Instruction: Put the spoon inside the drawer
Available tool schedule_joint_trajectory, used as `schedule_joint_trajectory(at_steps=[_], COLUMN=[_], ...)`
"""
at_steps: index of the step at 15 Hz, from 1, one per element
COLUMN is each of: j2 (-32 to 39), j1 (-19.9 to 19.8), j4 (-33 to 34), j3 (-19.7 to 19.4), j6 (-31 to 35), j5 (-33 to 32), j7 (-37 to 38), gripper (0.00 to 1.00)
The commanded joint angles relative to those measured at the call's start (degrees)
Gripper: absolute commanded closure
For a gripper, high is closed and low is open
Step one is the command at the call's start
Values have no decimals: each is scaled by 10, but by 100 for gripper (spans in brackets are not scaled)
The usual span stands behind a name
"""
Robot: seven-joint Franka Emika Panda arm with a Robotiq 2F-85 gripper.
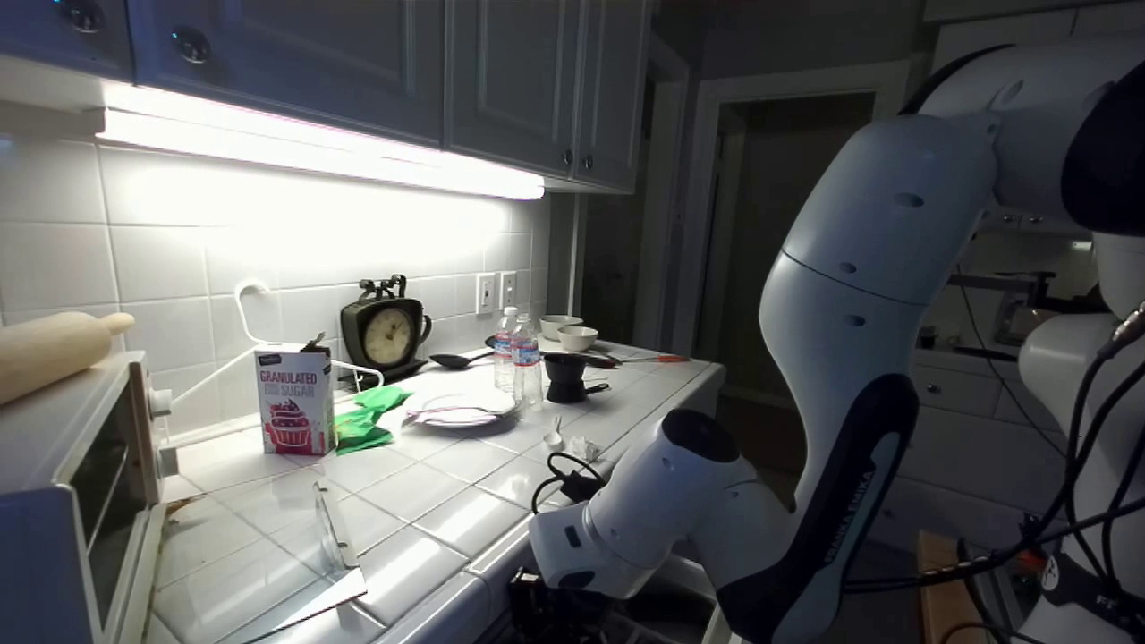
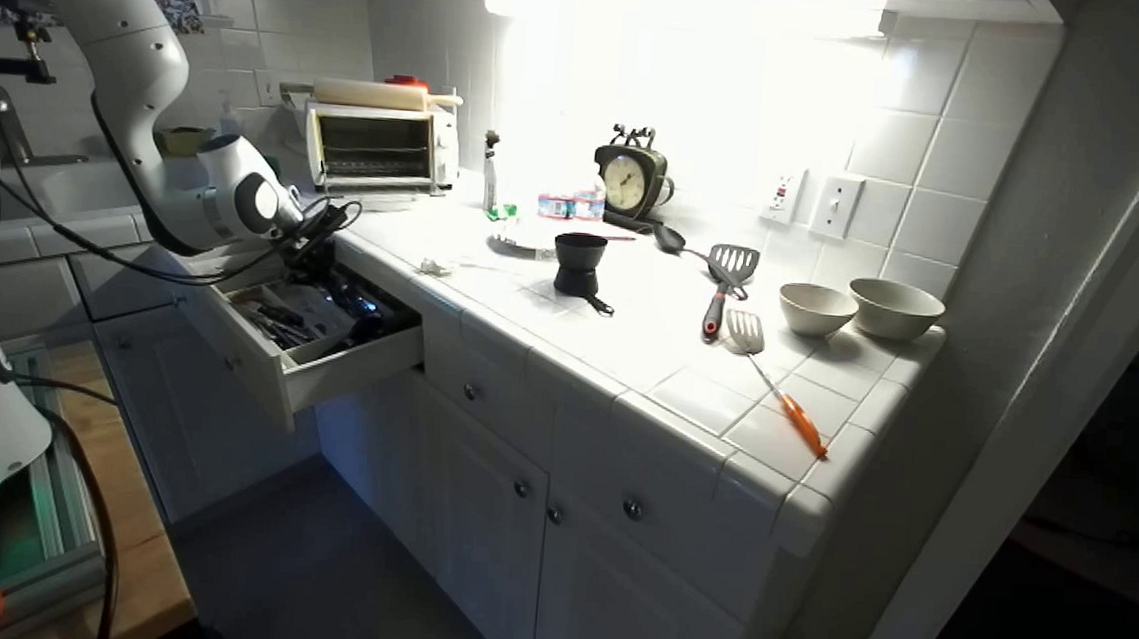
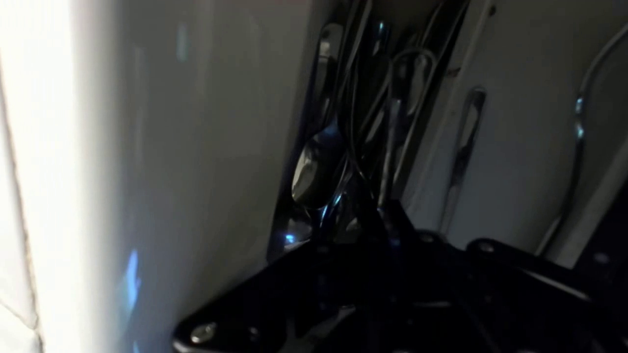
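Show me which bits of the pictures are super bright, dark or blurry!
In both exterior views, the lamp glares and whites out the wall tiles; in an exterior view, the drawer is dim inside; in the wrist view, the counter edge is blurry while the cutlery glints in shadow.

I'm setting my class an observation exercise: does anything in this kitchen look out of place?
Yes: a white clothes hanger behind the sugar box, odd in a kitchen. The rolling pin lies atop the toaster oven, where it might roll.

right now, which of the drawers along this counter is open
The drawer under the gripper: it juts out, cutlery showing inside, while the two drawers beside it sit shut.
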Motion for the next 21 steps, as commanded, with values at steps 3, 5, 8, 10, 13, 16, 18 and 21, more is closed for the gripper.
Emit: schedule_joint_trajectory(at_steps=[3,5,8,10,13,16,18,21], j2=[37,46,61,68,76,82,83,84], j1=[32,41,54,62,71,74,74,71], j4=[15,17,21,22,24,27,28,30], j3=[-20,-26,-35,-40,-45,-46,-46,-45], j6=[27,33,45,52,60,62,61,60], j5=[42,51,69,80,92,98,99,98], j7=[27,30,32,34,33,32,33,35], gripper=[98,98,98,98,98,98,98,98])
